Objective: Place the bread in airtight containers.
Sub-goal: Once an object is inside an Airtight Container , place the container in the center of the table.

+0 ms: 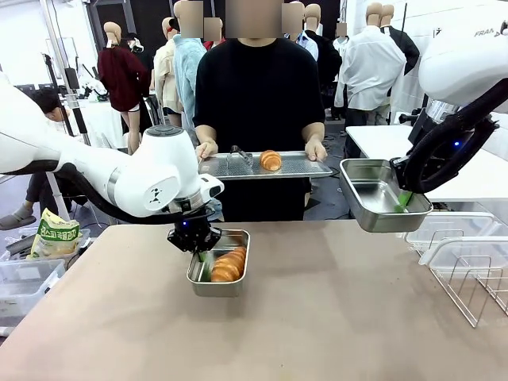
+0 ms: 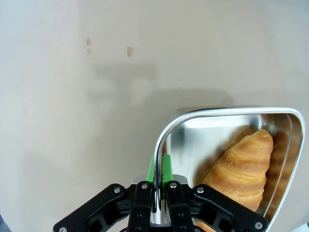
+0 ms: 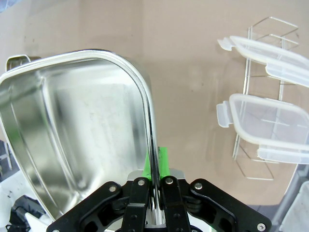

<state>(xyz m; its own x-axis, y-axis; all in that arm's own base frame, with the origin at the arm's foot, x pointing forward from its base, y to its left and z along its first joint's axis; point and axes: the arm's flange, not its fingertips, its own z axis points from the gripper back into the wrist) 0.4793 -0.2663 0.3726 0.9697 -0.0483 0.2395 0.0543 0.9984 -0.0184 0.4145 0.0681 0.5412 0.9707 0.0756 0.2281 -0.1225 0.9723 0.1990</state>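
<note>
Left tool (image 2: 159, 168) shut tight on rim of steel tub (image 1: 208, 287), just above worktop (image 1: 341, 317) robot-side of tray (image 1: 317, 169) — one croissant (image 1: 229, 265) inside. Right tool (image 3: 155, 162) clamped on rim of empty tub (image 1: 367, 193), aloft, tilted, just right of tray bearing second croissant (image 1: 271, 159). Thin-rim pinch — likely to pivot or slip once loaded.

The first tub (image 1: 216, 287) hung just above the table (image 1: 333, 317), left of centre, one roll (image 1: 229, 264) inside it. The second tub (image 1: 385, 222) hung to the right, above the table. Behind the table, a person's (image 1: 258, 87) tray (image 1: 305, 165) carried another roll (image 1: 271, 160). Lids (image 1: 464, 250) rested on the rack (image 1: 476, 295), far right.
</note>
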